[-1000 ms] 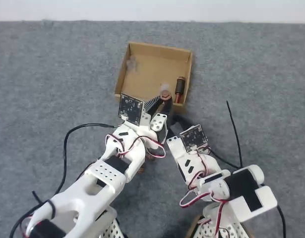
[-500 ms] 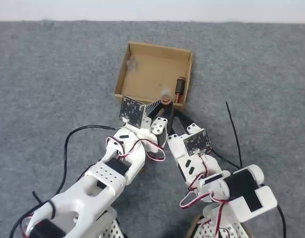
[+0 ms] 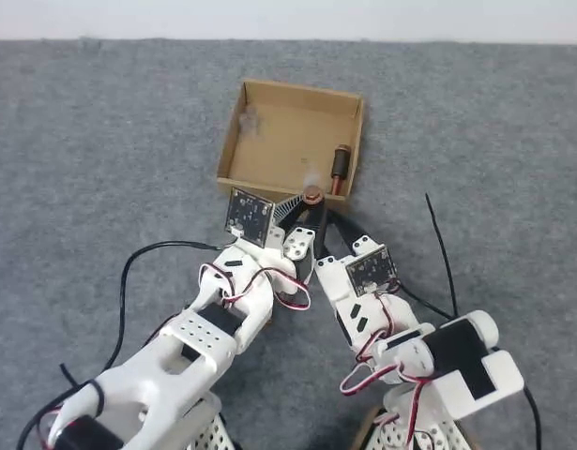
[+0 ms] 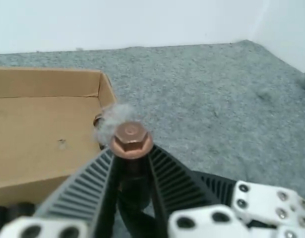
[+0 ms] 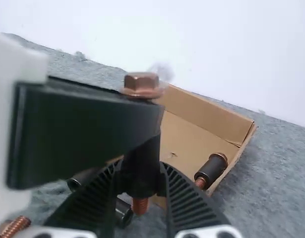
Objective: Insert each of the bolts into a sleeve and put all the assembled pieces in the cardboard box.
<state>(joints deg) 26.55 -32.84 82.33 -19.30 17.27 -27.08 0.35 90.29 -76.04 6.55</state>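
Left claw (image 4: 131,157) and right claw (image 5: 140,168) both pinch the sleeve (image 5: 142,181) with the bolt (image 4: 132,140) through it, so I'd release one before lifting it into the cardboard box (image 3: 288,131)

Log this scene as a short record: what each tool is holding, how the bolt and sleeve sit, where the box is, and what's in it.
left tool: shut on the bolt, just under its head
right tool: shut on the black sleeve, lower down
bolt state: upright through the sleeve, tip showing below
location: at the near wall of the cardboard box
box contents: one assembled piece, lying along the right arm's side
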